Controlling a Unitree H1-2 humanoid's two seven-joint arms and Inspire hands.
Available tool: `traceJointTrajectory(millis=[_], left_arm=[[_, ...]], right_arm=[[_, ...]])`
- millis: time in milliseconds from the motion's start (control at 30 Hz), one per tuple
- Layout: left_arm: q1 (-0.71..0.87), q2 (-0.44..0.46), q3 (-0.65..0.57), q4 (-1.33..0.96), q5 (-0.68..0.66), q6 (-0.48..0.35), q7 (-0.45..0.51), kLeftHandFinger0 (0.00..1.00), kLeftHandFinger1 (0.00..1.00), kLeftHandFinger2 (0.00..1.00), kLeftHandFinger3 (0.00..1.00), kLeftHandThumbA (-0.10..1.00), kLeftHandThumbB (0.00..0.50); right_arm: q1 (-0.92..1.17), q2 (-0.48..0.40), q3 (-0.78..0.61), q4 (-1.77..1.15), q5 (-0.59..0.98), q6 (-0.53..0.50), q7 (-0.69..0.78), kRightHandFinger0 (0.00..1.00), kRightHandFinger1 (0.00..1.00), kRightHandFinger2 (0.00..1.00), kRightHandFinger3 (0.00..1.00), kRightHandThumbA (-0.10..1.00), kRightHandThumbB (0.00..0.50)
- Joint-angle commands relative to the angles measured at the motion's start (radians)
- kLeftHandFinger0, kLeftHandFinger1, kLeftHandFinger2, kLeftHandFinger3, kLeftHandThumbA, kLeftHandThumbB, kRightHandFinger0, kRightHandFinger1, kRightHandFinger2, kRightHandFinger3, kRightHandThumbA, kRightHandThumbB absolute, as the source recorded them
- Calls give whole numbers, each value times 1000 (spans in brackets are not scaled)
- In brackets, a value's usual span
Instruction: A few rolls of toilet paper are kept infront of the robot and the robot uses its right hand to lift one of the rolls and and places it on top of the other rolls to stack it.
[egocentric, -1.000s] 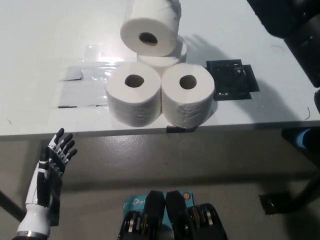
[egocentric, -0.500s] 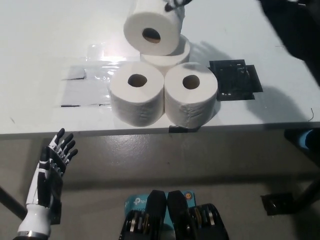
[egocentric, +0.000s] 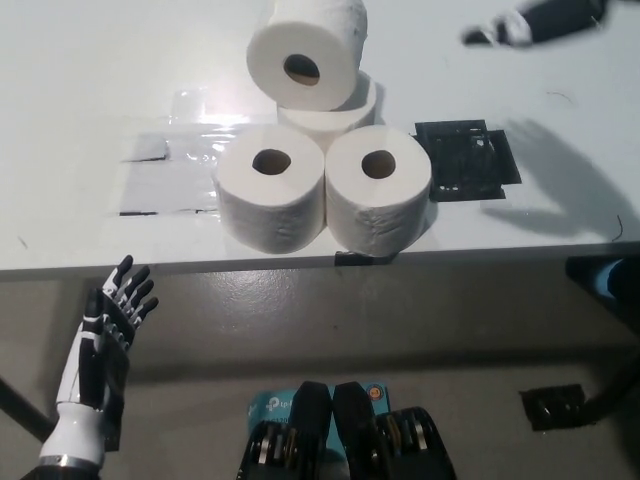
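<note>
Two white toilet paper rolls stand side by side near the table's front edge, the left one (egocentric: 270, 190) and the right one (egocentric: 378, 190) touching. Behind them a third roll (egocentric: 345, 110) is mostly hidden. A fourth roll (egocentric: 305, 50) rests tilted on top of the stack, its core hole facing me. My black right hand (egocentric: 530, 25) is a motion-blurred streak at the upper right, apart from the rolls, open and holding nothing. My white left hand (egocentric: 105, 325) rests below the table edge at the lower left, open.
A black square plate (egocentric: 465, 160) lies flat on the white table (egocentric: 70, 90) just right of the rolls. Clear and grey tape patches (egocentric: 165, 165) sit to their left. The table's front edge (egocentric: 150, 268) runs across the picture, with grey floor below.
My right hand has pulled away to the upper right. The top roll stays on the stack. My left hand has barely moved.
</note>
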Motion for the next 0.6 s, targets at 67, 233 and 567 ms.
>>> traceJointTrajectory(millis=[67, 233, 567], left_arm=[[-8, 14, 6, -41, -10, -10, 0, 1000, 1000, 1000, 1000, 1000, 493], [58, 1, -10, -50, -7, -22, -12, 1000, 1000, 1000, 1000, 1000, 443], [101, -8, -24, -50, 9, -40, -12, 1000, 1000, 1000, 1000, 1000, 402]], right_arm=[[589, 194, -528, -721, 501, -108, -409, 1000, 1000, 1000, 1000, 1000, 254], [855, 426, -440, -504, 488, -374, -460, 1000, 1000, 1000, 1000, 1000, 261], [963, 614, -369, -48, 487, -528, -410, 1000, 1000, 1000, 1000, 1000, 128]])
